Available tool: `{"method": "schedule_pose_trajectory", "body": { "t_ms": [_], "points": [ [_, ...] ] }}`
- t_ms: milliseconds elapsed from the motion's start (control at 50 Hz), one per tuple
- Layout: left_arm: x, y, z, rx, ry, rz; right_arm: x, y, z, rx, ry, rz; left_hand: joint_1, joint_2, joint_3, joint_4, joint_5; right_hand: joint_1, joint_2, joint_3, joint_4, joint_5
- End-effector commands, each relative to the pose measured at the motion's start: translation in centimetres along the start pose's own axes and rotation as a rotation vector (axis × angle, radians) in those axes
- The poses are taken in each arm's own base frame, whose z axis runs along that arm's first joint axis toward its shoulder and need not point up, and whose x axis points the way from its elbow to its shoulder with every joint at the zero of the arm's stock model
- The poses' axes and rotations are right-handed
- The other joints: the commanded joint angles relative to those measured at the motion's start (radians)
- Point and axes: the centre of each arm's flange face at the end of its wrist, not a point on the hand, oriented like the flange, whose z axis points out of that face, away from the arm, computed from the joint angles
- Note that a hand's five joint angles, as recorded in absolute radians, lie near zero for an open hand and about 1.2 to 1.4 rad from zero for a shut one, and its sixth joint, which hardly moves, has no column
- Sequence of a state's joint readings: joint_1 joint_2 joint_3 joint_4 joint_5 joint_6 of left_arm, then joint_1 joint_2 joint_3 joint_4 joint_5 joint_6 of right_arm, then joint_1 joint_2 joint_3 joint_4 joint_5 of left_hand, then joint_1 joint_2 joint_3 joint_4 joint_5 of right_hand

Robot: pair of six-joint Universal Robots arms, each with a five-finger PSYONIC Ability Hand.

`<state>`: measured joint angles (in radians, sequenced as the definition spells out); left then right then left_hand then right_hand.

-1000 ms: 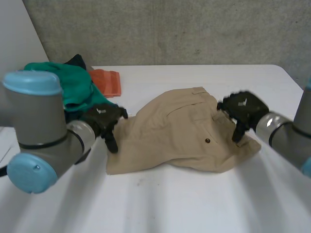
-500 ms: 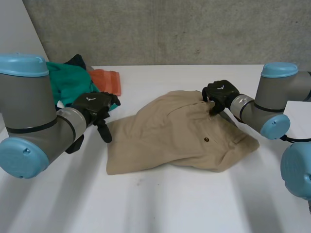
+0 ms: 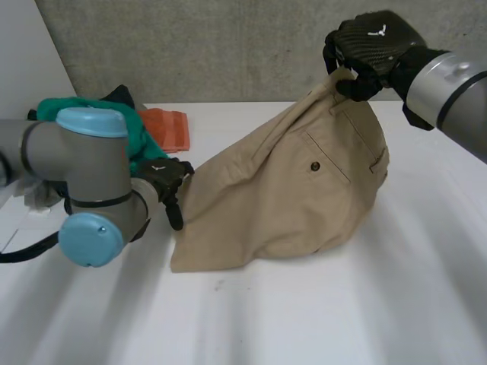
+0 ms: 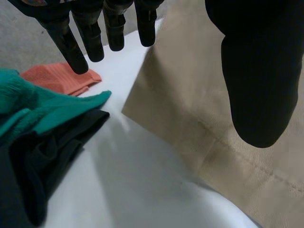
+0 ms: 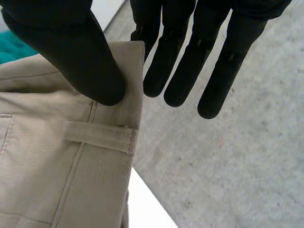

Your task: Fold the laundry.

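A pair of khaki trousers (image 3: 281,198) hangs from my right hand (image 3: 369,46), which is raised high above the table at the far right. Their lower part still rests on the white table (image 3: 304,319). In the right wrist view my right hand (image 5: 71,47) pinches the waistband (image 5: 128,71) between thumb and a finger, just above a belt loop (image 5: 99,135). My left hand (image 3: 169,182) is low at the trousers' left edge. In the left wrist view its fingers (image 4: 95,28) are straight and apart, holding nothing, with the khaki cloth (image 4: 190,95) under its thumb side.
A heap of green and dark clothes (image 3: 106,129) lies at the table's back left, with a folded orange cloth (image 3: 166,128) beside it. The green cloth (image 4: 42,114) and dark cloth (image 4: 47,156) lie close to my left hand. A concrete wall stands behind the table.
My right hand closed on the waistband and lifted it high, pulling the trousers up off the table. My left hand shifted slightly towards the trousers' left edge and stayed open.
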<state>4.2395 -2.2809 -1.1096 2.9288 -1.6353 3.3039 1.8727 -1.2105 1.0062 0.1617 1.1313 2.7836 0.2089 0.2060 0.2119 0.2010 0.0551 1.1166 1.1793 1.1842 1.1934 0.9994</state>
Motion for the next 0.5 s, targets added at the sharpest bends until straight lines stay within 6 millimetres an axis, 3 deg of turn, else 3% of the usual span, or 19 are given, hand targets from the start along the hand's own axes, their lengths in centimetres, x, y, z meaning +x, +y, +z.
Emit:
{"method": "schedule_pose_trajectory", "body": {
  "t_ms": [20, 100, 160, 180, 200, 300, 340, 400, 420, 460, 480, 500],
  "points": [
    [2.1, 0.7, 0.1, -0.018, 0.074, 0.017, -0.9, -1.7, -2.1, 0.013, -0.006, 0.009, -0.034, -0.031, -0.037, -0.026, -0.055, 0.28, 0.217, 0.212, 0.203, 0.222],
    [2.8, 1.2, 0.2, -0.027, 0.085, 0.028, -1.1, -1.8, -2.7, 0.006, -0.004, 0.017, 0.06, 0.063, 0.057, 0.068, 0.039, 0.28, 0.217, 0.212, 0.203, 0.222],
    [2.9, 1.3, 0.5, -0.024, 0.06, 0.033, -1.2, -1.4, -2.9, -0.008, -0.004, 0.028, 0.491, 0.493, 0.488, 0.498, 0.47, 0.28, 0.217, 0.212, 0.203, 0.222],
    [2.6, 0.9, 0.7, -0.008, 0.033, 0.033, -1.2, -0.9, -2.9, -0.021, -0.001, 0.029, 0.905, 0.908, 0.902, 0.912, 0.884, 0.28, 0.217, 0.212, 0.203, 0.222],
    [2.4, 0.6, 0.9, 0.004, 0.019, 0.035, -1.2, -0.7, -2.8, -0.026, 0.003, 0.028, 1.15, 1.153, 1.147, 1.158, 1.129, 0.28, 0.217, 0.212, 0.203, 0.222],
    [0.6, -2.4, 1.8, 0.112, -0.094, 0.057, 0.3, 1.6, -1.5, -0.072, 0.078, 0.012, 1.187, 1.19, 1.184, 1.195, 1.167, 0.28, 0.217, 0.212, 0.203, 0.222],
    [-0.4, -5.1, 2.3, 0.222, -0.13, 0.073, 1.4, 3.4, 0.1, -0.075, 0.129, -0.025, 1.187, 1.19, 1.184, 1.195, 1.167, 0.28, 0.217, 0.212, 0.203, 0.222],
    [-1.3, -8.7, 2.4, 0.375, -0.147, 0.087, 2.6, 4.1, 2.2, -0.026, 0.197, -0.086, 1.187, 1.19, 1.184, 1.195, 1.167, 0.28, 0.217, 0.212, 0.203, 0.222],
    [-2.0, -11.5, 2.2, 0.503, -0.16, 0.09, 3.8, 4.0, 3.6, 0.035, 0.262, -0.126, 1.187, 1.19, 1.184, 1.195, 1.167, 0.28, 0.217, 0.212, 0.203, 0.222],
    [-2.9, -14.5, 1.7, 0.643, -0.175, 0.089, 5.2, 3.2, 5.1, 0.129, 0.346, -0.168, 1.187, 1.19, 1.184, 1.195, 1.167, 0.28, 0.217, 0.212, 0.203, 0.222],
    [-3.7, -17.7, 0.6, 0.794, -0.196, 0.083, 6.8, 2.2, 6.3, 0.238, 0.436, -0.2, 1.187, 1.19, 1.184, 1.195, 1.167, 0.28, 0.217, 0.212, 0.203, 0.222],
    [-4.2, -19.1, 0.0, 0.867, -0.209, 0.078, 7.7, 1.5, 6.7, 0.299, 0.481, -0.214, 1.187, 1.19, 1.184, 1.195, 1.167, 0.28, 0.217, 0.212, 0.203, 0.222]
  ]
}}
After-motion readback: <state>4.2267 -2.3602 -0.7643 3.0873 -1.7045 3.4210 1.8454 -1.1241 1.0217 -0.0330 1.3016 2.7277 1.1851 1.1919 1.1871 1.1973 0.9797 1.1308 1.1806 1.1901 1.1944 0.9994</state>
